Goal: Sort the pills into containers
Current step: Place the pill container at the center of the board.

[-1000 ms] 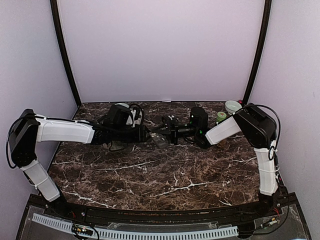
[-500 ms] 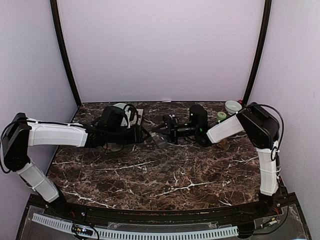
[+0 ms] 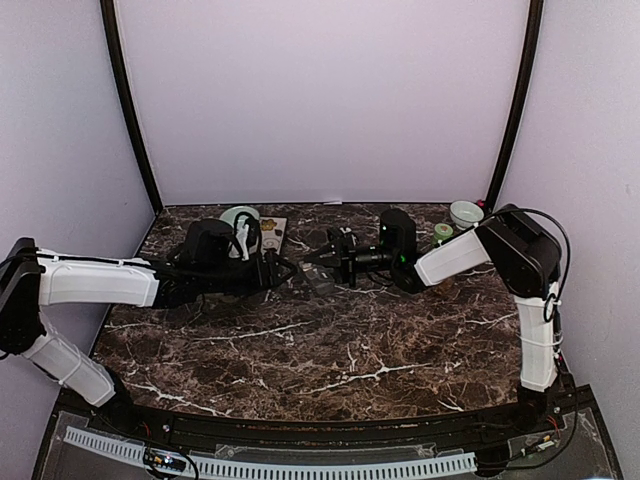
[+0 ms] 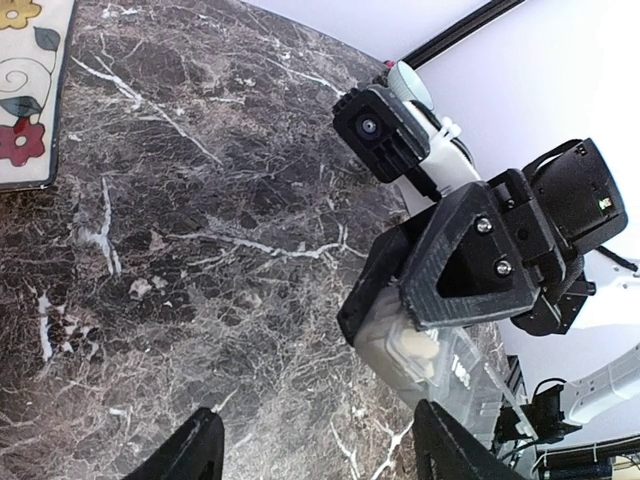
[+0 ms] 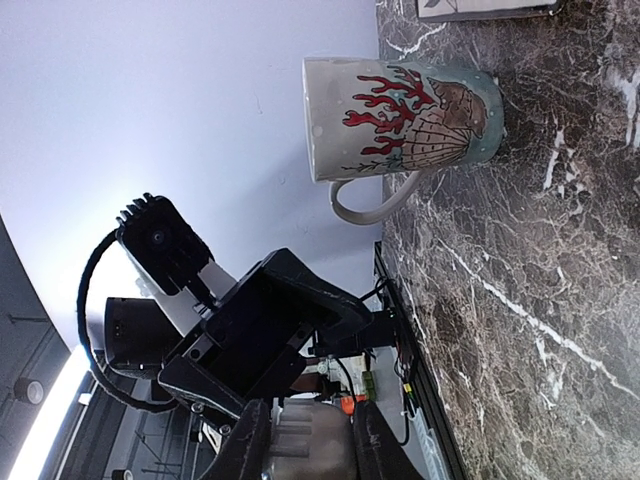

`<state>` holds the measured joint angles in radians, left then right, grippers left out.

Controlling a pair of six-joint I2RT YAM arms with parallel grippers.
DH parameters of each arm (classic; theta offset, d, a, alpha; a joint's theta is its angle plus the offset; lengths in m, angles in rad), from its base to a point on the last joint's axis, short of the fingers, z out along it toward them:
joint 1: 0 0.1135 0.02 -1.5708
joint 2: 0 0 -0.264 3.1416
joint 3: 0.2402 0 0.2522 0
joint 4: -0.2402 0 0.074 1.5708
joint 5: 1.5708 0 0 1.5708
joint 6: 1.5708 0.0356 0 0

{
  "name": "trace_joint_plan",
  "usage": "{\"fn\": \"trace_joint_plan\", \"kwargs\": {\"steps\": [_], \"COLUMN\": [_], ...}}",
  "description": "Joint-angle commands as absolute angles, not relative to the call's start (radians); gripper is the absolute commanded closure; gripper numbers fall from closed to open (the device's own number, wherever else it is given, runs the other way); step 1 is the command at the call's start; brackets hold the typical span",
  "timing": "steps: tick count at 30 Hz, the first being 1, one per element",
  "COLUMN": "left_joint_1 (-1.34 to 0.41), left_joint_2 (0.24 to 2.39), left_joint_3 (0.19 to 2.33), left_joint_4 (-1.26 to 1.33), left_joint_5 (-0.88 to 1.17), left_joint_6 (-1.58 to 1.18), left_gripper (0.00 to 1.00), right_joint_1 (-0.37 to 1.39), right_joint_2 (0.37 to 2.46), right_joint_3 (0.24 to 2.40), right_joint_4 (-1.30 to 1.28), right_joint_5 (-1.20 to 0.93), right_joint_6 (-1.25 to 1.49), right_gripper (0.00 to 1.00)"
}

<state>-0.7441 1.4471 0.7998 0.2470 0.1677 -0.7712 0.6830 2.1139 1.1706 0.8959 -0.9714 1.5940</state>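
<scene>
Leftward and toward the table's near edge has gone the left hand (image 3: 284, 268); a second ago its black fingertips nearly met the right hand's over the middle of the dark marble-veined tabletop (image 3: 330, 350), and now a clear gap lies between the two. Its jaws have spread wide in that time; in its own wrist view nothing sits between them, only bare stone below. I judge that it has just let go its share of a two-handed hold.

By contrast the right hand (image 3: 314, 258) has barely shifted; it stays clamped, jaws narrow, on the small translucent grey plastic strip of joined compartments (image 4: 425, 352). A few pale tan pills (image 4: 414, 345) show through its wall, so some at least are already inside. The strip now hangs on the right hand alone, leaving the left free for whatever comes next.

Seen from the left hand, the strip lies ahead and off to one side, near but apart, jutting tilted from the right fingertips; whether its lower end touches the tabletop I cannot tell.
</scene>
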Motion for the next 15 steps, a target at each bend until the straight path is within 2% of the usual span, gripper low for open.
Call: {"fn": "trace_joint_plan", "kwargs": {"steps": [1,7,15], "left_joint_1": [-0.745,-0.744,-0.737], "left_joint_2": [1.394,1.408,1.470], "left_joint_3": [0.753,0.713,0.684], "left_joint_4": [0.322,0.440,0.625], "left_joint_5": [0.191,0.243,0.283], "left_joint_6": [-0.829,-0.980,-1.173], "left_gripper": [0.23,0.22,0.29], "right_joint_1": [0.689,0.690,0.702], "right_joint_2": [2.058,2.047,2.041], "right_joint_3": [1.138,1.129,1.134], "right_joint_4": [0.913,0.895,0.880], "right_joint_5": [-0.965,-0.966,-0.965], "right_joint_6": [1.567,1.536,1.516], "right_gripper": [0.77,0.77,0.77]}}
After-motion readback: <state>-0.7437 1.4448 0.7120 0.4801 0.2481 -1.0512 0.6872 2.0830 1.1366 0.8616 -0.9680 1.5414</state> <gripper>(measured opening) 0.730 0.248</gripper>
